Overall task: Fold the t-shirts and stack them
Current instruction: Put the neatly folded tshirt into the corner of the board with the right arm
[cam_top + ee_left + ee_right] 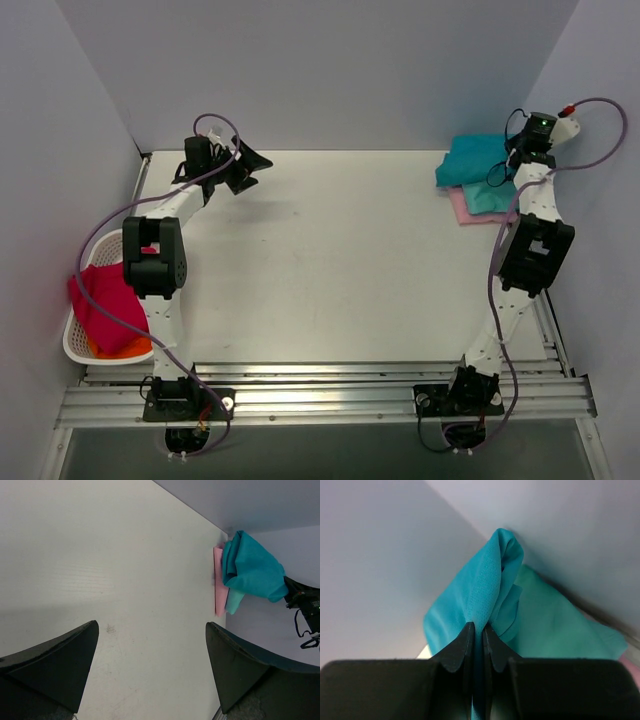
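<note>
The deep teal-blue t-shirt (473, 158) lies bunched at the far right corner, on top of the mint-green t-shirt (490, 198) and the pale pink t-shirt (461, 208). My right gripper (476, 627) is shut on a fold of the teal shirt (487, 587) and holds it up near the wall, with the mint shirt (560, 625) below. In the top view the right gripper (513, 164) is over the pile. My left gripper (246, 166) is open and empty above the far left of the table. Its wrist view shows the gripper (151, 630) over bare table, with the teal shirt (252, 570), pink shirt (218, 582) and mint shirt (233, 600) far off.
A white lattice basket (72, 345) stands at the table's left edge beside the left arm, holding a magenta cloth (100, 300) and an orange one (128, 349). Walls close in the table at the back and both sides. Metal rails run along the near edge.
</note>
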You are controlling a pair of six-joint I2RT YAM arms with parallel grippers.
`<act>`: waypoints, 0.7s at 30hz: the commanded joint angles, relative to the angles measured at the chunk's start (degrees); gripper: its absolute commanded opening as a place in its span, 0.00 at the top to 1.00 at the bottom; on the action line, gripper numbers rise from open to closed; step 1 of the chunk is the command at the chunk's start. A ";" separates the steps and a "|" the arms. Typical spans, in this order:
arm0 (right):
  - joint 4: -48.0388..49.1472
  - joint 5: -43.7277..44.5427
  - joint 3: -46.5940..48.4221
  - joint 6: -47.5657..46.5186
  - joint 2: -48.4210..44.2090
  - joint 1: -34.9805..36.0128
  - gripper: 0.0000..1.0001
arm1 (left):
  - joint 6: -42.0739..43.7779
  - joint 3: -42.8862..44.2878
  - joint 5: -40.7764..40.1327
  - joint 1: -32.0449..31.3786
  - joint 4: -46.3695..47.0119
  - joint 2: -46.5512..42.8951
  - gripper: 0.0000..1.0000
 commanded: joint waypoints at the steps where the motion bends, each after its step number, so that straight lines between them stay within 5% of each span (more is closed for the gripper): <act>1: 8.78 -0.40 -8.13 3.38 -9.03 -0.36 1.00 | -0.12 2.43 0.58 -0.14 2.09 0.82 0.03; 13: 15.03 -1.63 -28.55 10.06 -15.99 -4.15 0.98 | -0.03 2.52 0.93 -0.49 2.00 0.47 0.03; 14: 14.68 -1.02 -29.69 10.68 -15.99 -4.41 0.90 | -0.12 2.43 1.02 -0.49 2.00 0.47 0.03; 15: 14.76 0.03 -32.05 10.77 -16.07 -4.58 0.64 | -0.12 2.35 1.20 -0.49 2.00 0.38 0.03; 18: 12.58 2.58 -33.65 11.21 -14.77 -5.11 0.22 | -0.12 1.99 1.11 -0.49 2.08 -0.23 0.03; 20: 9.94 4.34 -32.69 11.30 -13.80 -5.90 0.00 | -0.12 1.91 1.02 -0.49 2.17 -0.50 0.03; 21: 6.88 4.70 -31.90 11.30 -13.18 -6.17 0.00 | -0.12 1.99 1.11 -0.58 2.17 -0.50 0.03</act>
